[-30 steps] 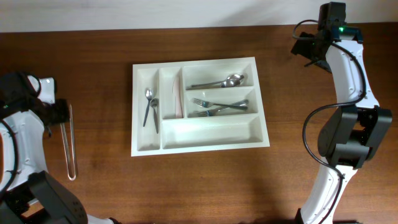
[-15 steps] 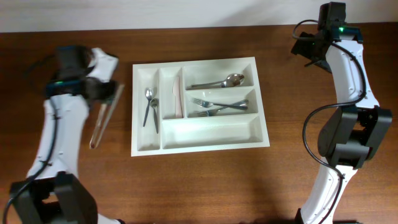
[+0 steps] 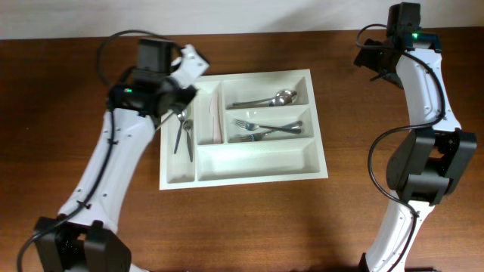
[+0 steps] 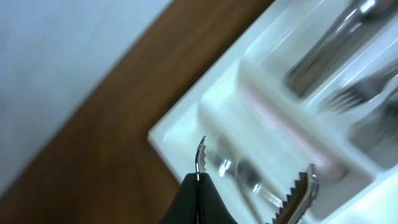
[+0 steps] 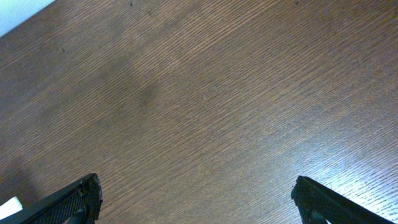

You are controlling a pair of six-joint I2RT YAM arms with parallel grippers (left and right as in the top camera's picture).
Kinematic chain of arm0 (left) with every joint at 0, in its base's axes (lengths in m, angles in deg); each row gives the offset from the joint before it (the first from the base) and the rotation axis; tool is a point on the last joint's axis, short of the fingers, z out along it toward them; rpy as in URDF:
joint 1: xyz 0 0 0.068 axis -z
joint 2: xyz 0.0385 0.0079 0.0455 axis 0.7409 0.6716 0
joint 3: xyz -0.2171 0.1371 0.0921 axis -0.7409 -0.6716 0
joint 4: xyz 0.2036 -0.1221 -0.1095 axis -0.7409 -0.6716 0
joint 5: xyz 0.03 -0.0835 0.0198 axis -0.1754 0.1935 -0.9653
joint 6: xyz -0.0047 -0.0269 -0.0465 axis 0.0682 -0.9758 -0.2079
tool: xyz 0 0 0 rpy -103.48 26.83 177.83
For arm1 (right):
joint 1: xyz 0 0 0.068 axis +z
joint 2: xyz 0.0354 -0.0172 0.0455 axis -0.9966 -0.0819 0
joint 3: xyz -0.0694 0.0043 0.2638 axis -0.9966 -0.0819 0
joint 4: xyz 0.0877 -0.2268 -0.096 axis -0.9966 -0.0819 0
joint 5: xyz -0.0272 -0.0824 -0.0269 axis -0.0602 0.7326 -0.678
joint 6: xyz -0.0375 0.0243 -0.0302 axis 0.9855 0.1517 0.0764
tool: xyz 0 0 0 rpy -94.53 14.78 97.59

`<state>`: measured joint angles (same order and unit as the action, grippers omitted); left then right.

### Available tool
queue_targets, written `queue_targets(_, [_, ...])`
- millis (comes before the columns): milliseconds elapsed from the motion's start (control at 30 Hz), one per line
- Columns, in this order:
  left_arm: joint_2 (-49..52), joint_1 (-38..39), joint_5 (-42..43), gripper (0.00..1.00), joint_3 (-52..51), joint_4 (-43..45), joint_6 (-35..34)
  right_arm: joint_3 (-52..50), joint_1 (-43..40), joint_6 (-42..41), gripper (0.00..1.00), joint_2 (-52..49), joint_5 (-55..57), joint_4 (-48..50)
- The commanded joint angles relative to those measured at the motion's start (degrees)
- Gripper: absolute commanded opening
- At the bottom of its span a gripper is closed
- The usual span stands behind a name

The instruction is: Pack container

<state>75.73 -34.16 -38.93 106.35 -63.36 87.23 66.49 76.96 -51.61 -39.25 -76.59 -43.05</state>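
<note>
Right now my left gripper [image 4: 198, 199] is clamped on the tongs [image 4: 308, 185], their serrated tips splayed above the narrow left compartments of the container [image 3: 257, 180], which sits mid-table [image 3: 76, 45]. I'd line the tongs up along the long empty compartment, clear of the teaspoons [image 3: 182, 130], before lowering. A second ago the tongs were out by the table's left edge. My right gripper [image 5: 196, 208] gapes wide over bare wood at the far corner, unmoved.

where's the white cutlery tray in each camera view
overhead: cutlery tray in the centre of the picture.
left wrist: tray blurred across the right half, behind the tongs.
right wrist: not clearly in it, mostly bare wood.
shared landmark: the brown wooden table.
</note>
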Motion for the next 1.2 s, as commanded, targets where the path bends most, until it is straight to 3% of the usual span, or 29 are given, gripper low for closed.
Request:
queue_targets(0, [0.7,5.4,-0.2,0.02,2.0,2.1,1.6,0.9,0.0,-0.1,0.99,-0.7,0.1,0.0])
queue_targets(300, [0.8,16.9,-0.2,0.02,2.0,3.0,1.6,0.9,0.0,-0.1,0.99,-0.7,0.1,0.0])
queue_targets(600, [0.9,24.5,-0.2,0.02,1.9,-2.3,1.2,0.9,0.0,-0.1,0.99,-0.7,0.1,0.0])
queue_targets(867, [4.1,26.4,3.3,0.02,1.8,-9.8,-2.5,0.9,0.0,-0.1,0.99,-0.7,0.1,0.0])
queue_targets(1167, [8.7,26.4,4.3,0.02,1.8,-8.9,-2.1,0.9,0.0,-0.1,0.99,-0.7,0.1,0.0])
